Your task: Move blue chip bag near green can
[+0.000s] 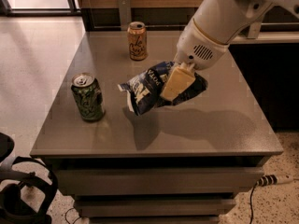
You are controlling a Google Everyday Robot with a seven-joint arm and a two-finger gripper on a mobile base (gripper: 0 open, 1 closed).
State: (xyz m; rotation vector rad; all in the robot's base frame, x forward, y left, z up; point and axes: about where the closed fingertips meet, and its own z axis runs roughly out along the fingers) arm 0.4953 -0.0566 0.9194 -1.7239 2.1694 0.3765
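The blue chip bag, crumpled navy foil with white lettering, hangs in the air above the middle of the grey table. My gripper is opening at the blue chip bag, one cream finger lying across its right half. The green can stands upright near the table's left edge, a short gap to the left of the bag. The bag casts a shadow on the table below it.
An orange-tan can stands at the back of the table, behind the bag. A dark counter runs along the right side. A black chair base sits on the floor at the lower left.
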